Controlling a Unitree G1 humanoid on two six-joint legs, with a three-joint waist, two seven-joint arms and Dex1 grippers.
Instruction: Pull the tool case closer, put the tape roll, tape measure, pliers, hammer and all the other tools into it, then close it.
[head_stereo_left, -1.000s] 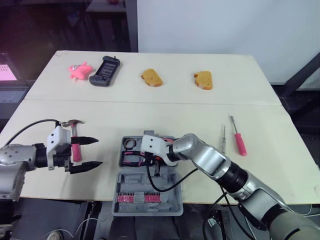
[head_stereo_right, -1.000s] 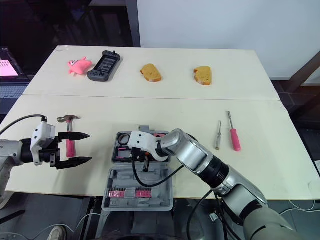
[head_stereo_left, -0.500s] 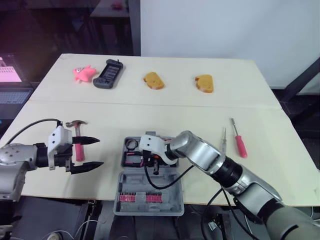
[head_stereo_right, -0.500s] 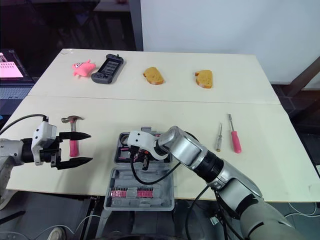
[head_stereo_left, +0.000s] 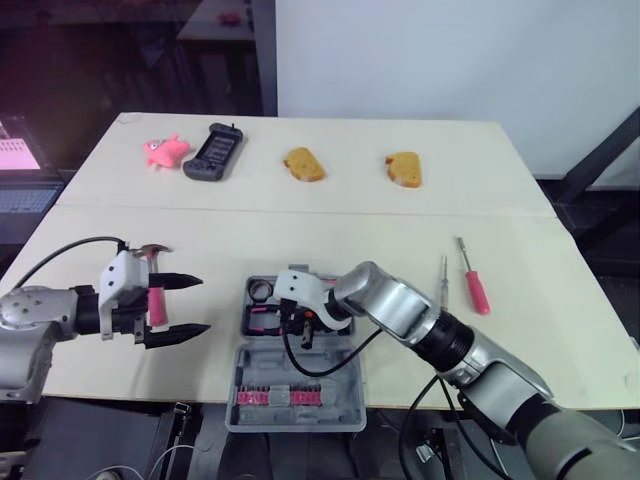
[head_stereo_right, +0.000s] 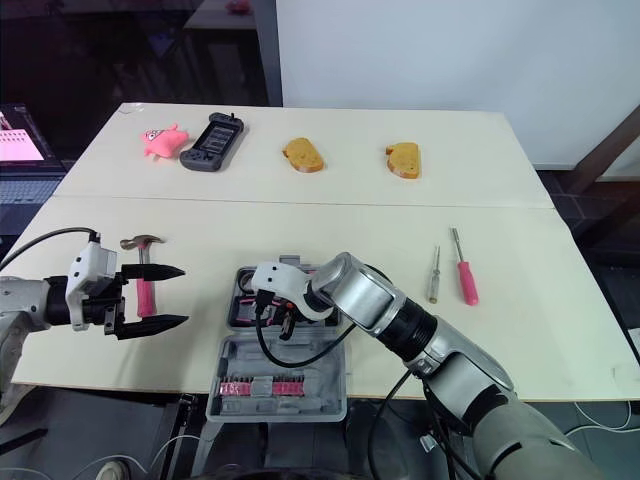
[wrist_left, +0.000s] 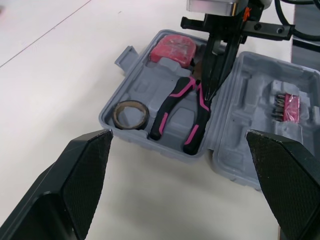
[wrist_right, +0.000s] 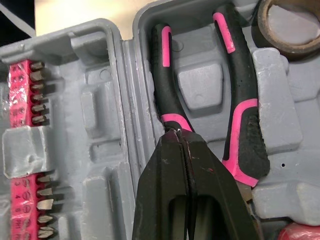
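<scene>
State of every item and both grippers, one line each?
tool case: open, flat on table
tape roll: in case
tape measure: in case
pliers: in case
hammer: on table, outside case
pink screwdriver: on table, outside case
small screwdriver: on table, outside case
left gripper: open, by hammer
right gripper: shut, tips at pliers

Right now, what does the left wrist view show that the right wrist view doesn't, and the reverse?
Left wrist view, not the right: the left gripper, open, and most of the open tool case, with the right gripper seen from outside, standing over it.
Right wrist view, not the left: a close look at the shut right gripper's tips, set against one handle of the pliers.
Both: the pliers and tape roll lying in the case, and the pink bit strip in its other half.
</scene>
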